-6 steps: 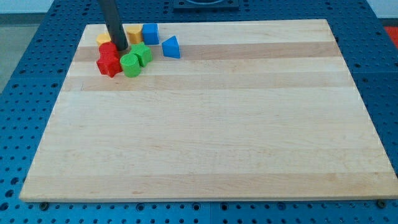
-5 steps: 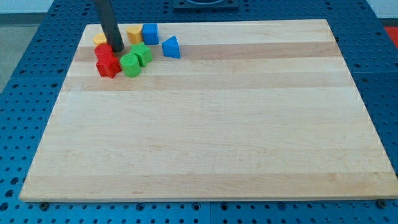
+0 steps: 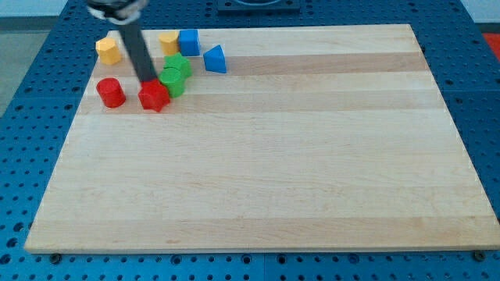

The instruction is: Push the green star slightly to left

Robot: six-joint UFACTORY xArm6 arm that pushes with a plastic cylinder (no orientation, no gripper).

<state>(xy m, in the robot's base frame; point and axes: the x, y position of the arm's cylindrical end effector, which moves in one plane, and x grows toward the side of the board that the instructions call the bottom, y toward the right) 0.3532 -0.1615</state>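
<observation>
There is no gripper here, so no open or closed state to tell: the arm ends in a dark rod that comes down from the view's top left, leaning slightly so its lower end sits further right than its upper part. My tip rests at the upper edge of the red star, touching or just beside it, with the green blocks immediately to its right. The green star sits near the board's top left, pressed against a second green block just below it, which touches the red star. A red cylinder stands apart to the left. A yellow block lies further up left; another yellow block and a blue cube sit by the wooden board's top edge, a blue triangular block to their right.
</observation>
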